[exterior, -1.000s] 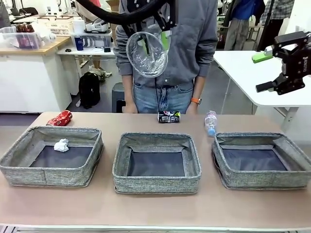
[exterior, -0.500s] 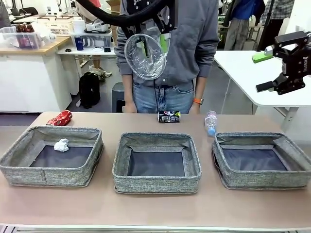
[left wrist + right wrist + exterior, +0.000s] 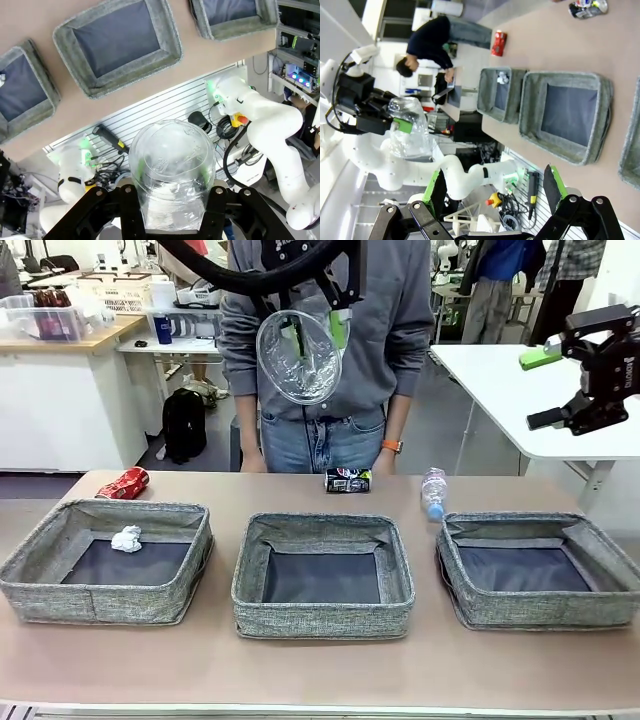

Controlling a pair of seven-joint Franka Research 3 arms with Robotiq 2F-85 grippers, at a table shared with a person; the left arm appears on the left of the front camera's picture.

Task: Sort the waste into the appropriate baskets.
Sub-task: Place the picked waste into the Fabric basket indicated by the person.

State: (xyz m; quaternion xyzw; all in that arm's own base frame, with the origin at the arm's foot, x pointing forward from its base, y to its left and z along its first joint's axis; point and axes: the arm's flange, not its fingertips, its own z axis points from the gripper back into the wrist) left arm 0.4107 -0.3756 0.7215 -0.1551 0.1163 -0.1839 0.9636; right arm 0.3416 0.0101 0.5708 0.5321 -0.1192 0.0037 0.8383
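My left gripper (image 3: 317, 328) is shut on a clear plastic cup (image 3: 300, 352), held high in the air above the middle basket (image 3: 322, 618). In the left wrist view the cup (image 3: 172, 172) sits between the black fingers (image 3: 125, 202). A crumpled paper ball (image 3: 126, 538) lies in the left basket (image 3: 100, 602). The right basket (image 3: 545, 612) holds nothing. A red can (image 3: 123, 483), a dark can (image 3: 348, 480) and a water bottle (image 3: 433, 492) lie on the table behind the baskets. High at the right, my right gripper (image 3: 570, 380) stands open, nothing between its pads (image 3: 438, 192).
A person (image 3: 330, 430) stands at the far edge, hands hanging by the dark can. The three baskets span the table (image 3: 320, 670), leaving a bare strip along the near edge. A white side table (image 3: 500, 380) stands beyond, under my right gripper.
The cup in my left gripper is still held in the same place. The person has shifted a little to the left. My right arm has stayed put.
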